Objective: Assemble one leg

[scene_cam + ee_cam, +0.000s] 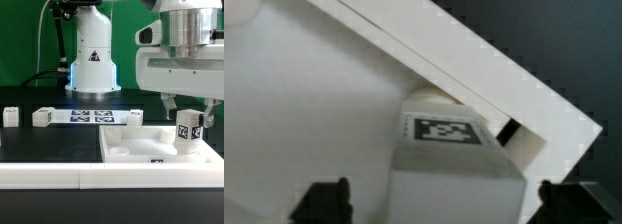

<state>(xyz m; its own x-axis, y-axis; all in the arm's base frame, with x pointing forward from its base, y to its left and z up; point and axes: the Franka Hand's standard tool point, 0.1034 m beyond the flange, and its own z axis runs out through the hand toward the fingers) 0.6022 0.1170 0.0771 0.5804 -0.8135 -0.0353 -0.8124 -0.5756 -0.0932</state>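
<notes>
nearest us runs a white rail along the black table; behind it, the square tabletop; the leg stands upright in its near right corner, we judge it seated; the gripper straddles it, fingers released; the marker board lies far left.

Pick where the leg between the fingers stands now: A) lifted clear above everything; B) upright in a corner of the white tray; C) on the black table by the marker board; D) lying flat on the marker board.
B: the leg stands upright at a corner of the tray, with a finger on either side of it.
</notes>
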